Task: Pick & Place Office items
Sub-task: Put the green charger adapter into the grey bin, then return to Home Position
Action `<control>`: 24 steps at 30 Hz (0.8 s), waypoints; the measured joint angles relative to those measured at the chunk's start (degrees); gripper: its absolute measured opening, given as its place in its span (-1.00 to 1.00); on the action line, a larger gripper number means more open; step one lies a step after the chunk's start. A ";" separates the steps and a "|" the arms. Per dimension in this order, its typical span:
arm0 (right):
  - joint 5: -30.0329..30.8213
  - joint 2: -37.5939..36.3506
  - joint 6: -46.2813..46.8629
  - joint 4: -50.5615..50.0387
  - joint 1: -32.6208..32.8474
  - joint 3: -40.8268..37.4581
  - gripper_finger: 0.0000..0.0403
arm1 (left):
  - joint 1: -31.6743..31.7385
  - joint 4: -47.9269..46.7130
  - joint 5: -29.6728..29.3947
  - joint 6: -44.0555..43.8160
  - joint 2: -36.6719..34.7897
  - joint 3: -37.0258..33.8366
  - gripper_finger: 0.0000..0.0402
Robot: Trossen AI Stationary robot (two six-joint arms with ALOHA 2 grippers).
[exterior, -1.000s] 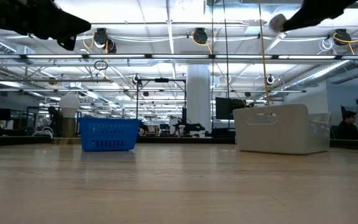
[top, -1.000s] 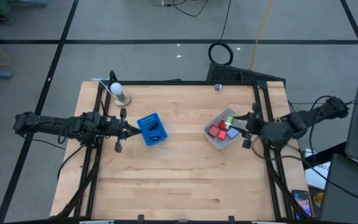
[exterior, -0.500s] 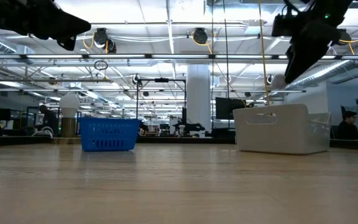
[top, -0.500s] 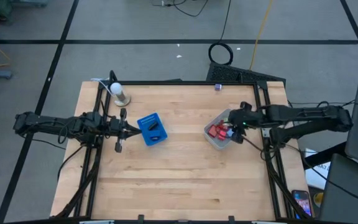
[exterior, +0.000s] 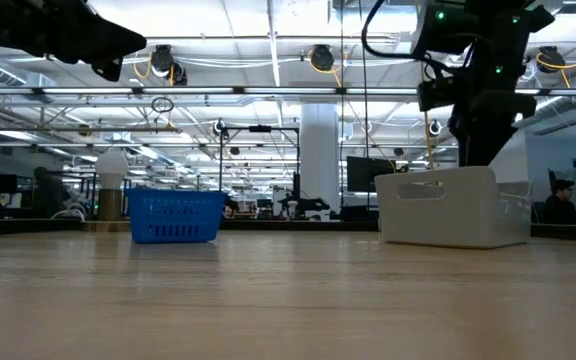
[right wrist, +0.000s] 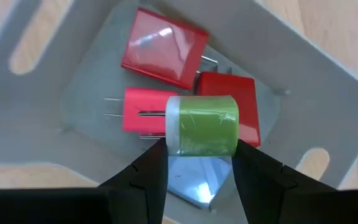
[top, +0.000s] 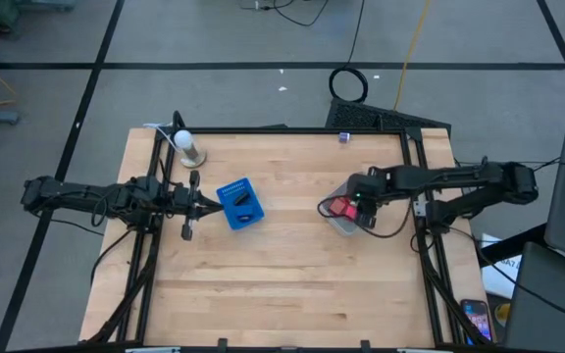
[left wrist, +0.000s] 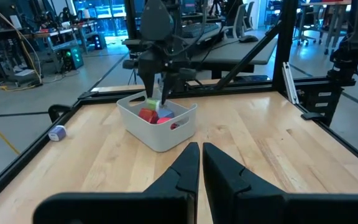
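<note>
My right gripper (top: 359, 203) points steeply down over the white tub (left wrist: 160, 134), shut on a green roll (right wrist: 202, 124). Under it in the tub lie red blocks (right wrist: 163, 46), a red plug piece (right wrist: 143, 111) and a pale blue piece (right wrist: 191, 182). In the low view this gripper (exterior: 473, 120) hangs above the tub (exterior: 453, 210). The blue basket (top: 240, 204) stands left of the table's middle with a dark flat piece (top: 247, 202) in it. My left gripper (left wrist: 201, 163) waits shut and level at the basket's left. My right gripper pinches the green roll between its two fingers (right wrist: 154, 163), one on each end of the roll (right wrist: 174, 127). The fingers come from above, slanting steeply down. The roll lies on its side in the hold, above the red pieces in the tub.
A white ball on a small stand (top: 186, 147) stands at the far left corner. A small blue-and-white bit (top: 344, 137) lies at the far edge. Black frame rails run along both sides of the table (top: 263, 275). A person (exterior: 560, 200) sits in the room behind.
My right gripper has moved slightly toward the table's left, staying above the tub. It has sunk and tipped from nearly level to pointing steeply down, the green roll going with it.
</note>
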 joint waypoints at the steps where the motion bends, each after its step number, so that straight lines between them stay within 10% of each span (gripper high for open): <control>1: -0.06 0.52 -0.12 0.00 -0.10 0.00 -0.29 | 0.00 -0.02 0.00 0.00 0.00 0.00 -0.88; 24: -3.04 0.94 -2.35 3.03 -0.18 -0.07 0.02 | 0.05 -1.29 -2.89 -2.58 0.00 0.02 -0.88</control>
